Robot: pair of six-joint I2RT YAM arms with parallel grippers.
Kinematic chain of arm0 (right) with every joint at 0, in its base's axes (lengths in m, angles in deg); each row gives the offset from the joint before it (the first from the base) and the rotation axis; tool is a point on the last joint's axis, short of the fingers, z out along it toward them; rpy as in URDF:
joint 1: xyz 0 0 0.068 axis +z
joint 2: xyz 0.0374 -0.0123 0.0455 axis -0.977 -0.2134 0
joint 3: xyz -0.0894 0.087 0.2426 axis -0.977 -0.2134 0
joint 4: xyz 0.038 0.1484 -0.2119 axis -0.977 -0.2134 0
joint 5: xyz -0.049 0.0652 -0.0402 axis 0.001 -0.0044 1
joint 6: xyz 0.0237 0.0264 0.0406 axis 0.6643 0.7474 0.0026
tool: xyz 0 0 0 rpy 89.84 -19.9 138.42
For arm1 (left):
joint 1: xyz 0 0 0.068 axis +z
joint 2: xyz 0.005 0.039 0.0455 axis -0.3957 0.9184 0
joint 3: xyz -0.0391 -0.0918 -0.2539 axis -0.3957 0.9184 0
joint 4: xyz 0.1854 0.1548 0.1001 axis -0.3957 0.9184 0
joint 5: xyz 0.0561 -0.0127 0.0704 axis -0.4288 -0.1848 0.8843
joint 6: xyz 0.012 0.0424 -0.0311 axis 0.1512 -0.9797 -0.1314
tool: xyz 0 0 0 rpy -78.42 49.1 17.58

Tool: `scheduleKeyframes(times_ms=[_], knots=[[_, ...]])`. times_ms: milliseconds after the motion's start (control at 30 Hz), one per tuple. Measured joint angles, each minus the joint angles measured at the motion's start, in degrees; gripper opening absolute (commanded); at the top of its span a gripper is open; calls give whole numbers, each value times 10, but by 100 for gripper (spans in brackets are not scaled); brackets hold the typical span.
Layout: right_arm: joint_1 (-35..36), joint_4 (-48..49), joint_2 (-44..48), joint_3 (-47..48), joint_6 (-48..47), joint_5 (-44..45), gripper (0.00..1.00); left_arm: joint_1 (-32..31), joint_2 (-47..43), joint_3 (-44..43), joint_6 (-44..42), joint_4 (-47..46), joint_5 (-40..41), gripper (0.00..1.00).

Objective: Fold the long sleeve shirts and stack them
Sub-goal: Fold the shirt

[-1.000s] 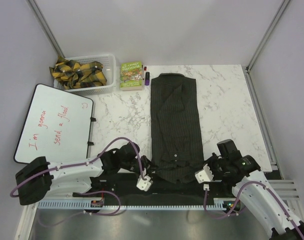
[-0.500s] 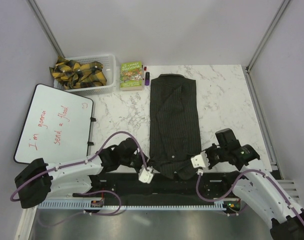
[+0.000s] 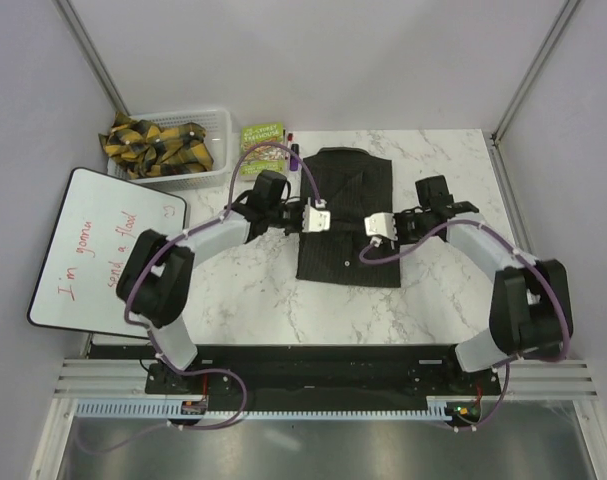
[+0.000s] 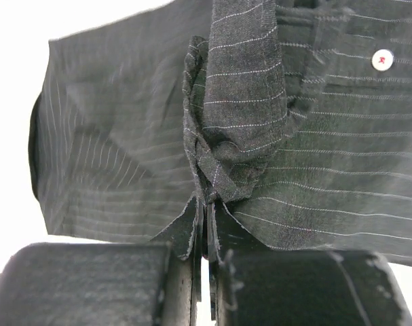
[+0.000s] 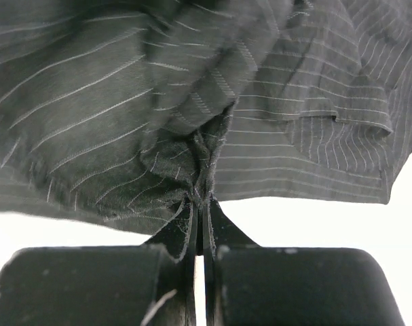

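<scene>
The dark pinstriped long sleeve shirt point(image 3: 348, 250) lies on the marble table, folded into a short rectangle, its collar end at the back. My left gripper point(image 3: 328, 218) is shut on a bunched hem edge of the shirt point(image 4: 226, 136) over its left side. My right gripper point(image 3: 366, 226) is shut on the hem edge point(image 5: 192, 129) over its right side. Both hold the lower end doubled back over the upper half. A white button point(image 4: 381, 59) shows in the left wrist view.
A white basket point(image 3: 218, 125) with yellow-dark plaid cloth point(image 3: 155, 142) stands at the back left. A green book point(image 3: 262, 133) and markers point(image 3: 294, 155) lie beside it. A whiteboard point(image 3: 108, 250) with red writing lies at the left.
Both grippers have carried the shirt's near hem from the table's front edge back over the shirt toward the collar, folding it in half.
</scene>
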Motion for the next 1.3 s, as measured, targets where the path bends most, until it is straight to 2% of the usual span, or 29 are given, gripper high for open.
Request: scheduleKeyframes(times_ms=[133,233,300,333,400,433,467,533,567,600,633,667,700,833,933,1000,1033,1133,1300], knots=[[-7,57,-111,42,0,-2,0,31,104,-74,2,-1,0,2],[-7,90,-187,78,8,2,0,41,149,-87,3,0,11,3],[-7,102,-214,94,15,4,4,45,162,-87,4,2,15,13],[-7,108,-224,99,19,5,5,45,165,-87,5,1,18,15],[-7,112,-226,102,29,5,12,46,166,-88,10,1,27,21],[-7,113,-226,104,35,5,20,47,166,-92,16,2,30,23],[-7,114,-226,109,44,6,24,47,166,-97,20,2,34,30],[-7,115,-226,119,66,13,26,49,166,-111,33,4,44,44],[-7,115,-226,127,76,17,46,50,167,-123,41,7,47,48],[-8,115,-226,134,89,22,55,53,169,-138,52,11,49,50],[-9,115,-226,141,104,26,60,56,171,-152,63,18,52,54],[-11,115,-226,149,117,34,74,61,175,-172,76,24,56,55],[-15,116,-226,158,136,40,78,67,178,-192,95,30,59,56],[-46,106,-232,219,239,73,77,103,184,-256,190,49,76,59],[-82,66,-249,297,330,76,66,140,183,-278,276,64,80,59],[-105,39,-249,324,386,55,51,162,172,-263,324,73,69,59],[-115,29,-240,318,412,43,44,172,159,-241,343,75,62,59],[-125,2,-186,228,481,-17,34,176,107,-164,392,87,36,60],[-72,-8,-104,71,576,-64,30,133,55,-94,441,75,9,61]])
